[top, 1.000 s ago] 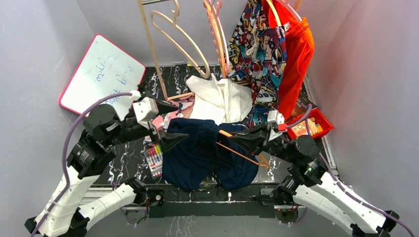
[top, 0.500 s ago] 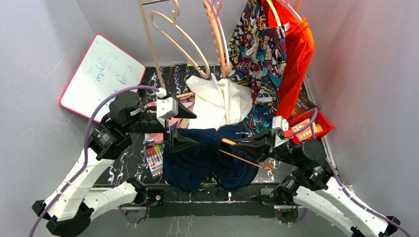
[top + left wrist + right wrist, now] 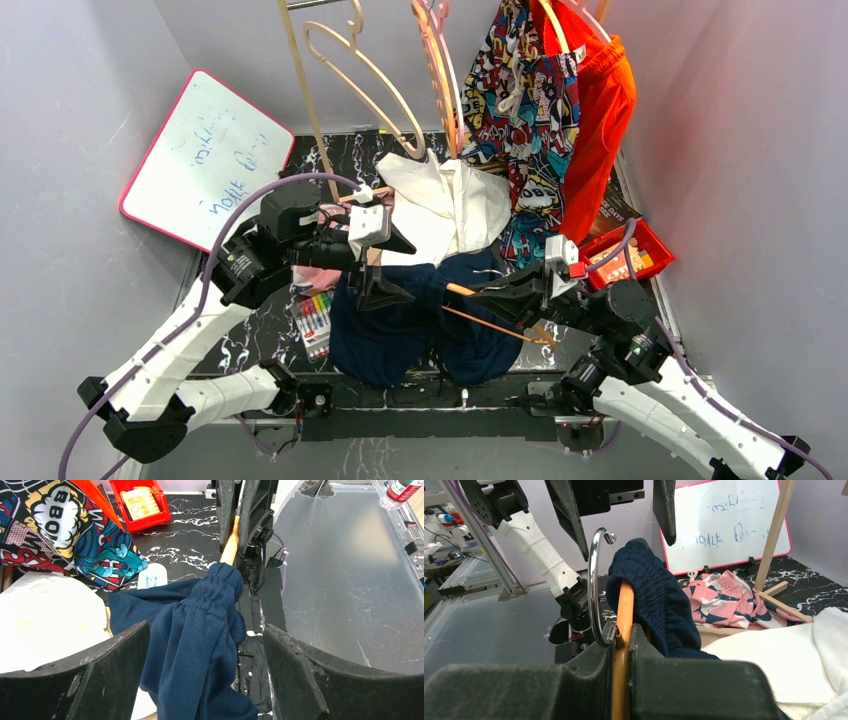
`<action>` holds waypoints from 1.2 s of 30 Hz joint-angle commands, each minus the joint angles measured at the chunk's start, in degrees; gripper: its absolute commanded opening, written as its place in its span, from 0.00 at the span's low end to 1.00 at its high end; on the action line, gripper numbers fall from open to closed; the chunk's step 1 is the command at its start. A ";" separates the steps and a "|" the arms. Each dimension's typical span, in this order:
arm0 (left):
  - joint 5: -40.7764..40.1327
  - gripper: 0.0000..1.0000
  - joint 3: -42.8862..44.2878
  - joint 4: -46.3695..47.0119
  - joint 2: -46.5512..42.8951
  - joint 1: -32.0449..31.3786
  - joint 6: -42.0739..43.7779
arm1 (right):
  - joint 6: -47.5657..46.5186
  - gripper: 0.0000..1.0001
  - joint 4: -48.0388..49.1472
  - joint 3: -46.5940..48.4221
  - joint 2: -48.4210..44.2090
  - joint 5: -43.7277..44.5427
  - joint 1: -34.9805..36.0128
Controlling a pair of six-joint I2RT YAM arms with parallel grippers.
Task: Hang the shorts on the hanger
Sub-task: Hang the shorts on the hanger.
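Nearest, in the left wrist view, the left gripper (image 3: 205,635) gapes wide, with the shorts (image 3: 215,595) hanging between its fingers, apparently untouched. Beyond, at 12 o'clock, their bunched waistband caps the hanger (image 3: 230,545), whose length runs straight away into the clamped right gripper (image 3: 240,510). A white cloth (image 3: 45,615) crowds 9 o'clock; 3 o'clock looks freer.

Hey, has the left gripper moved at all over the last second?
Yes. In the top view the left gripper has shifted right, away from the whiteboard and farther over the shorts.
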 commanded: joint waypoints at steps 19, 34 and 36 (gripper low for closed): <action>2.46 0.56 2.62 -4.56 5.49 -3.26 4.63 | -1.38 0.00 6.15 5.90 3.59 -3.62 0.33; 3.20 0.18 1.99 -4.55 4.98 -3.73 4.83 | -1.73 0.00 5.62 6.94 5.51 -4.52 0.29; 3.01 0.28 1.96 -4.45 4.83 -3.77 4.54 | -2.10 0.00 5.07 7.22 5.71 -4.78 0.36</action>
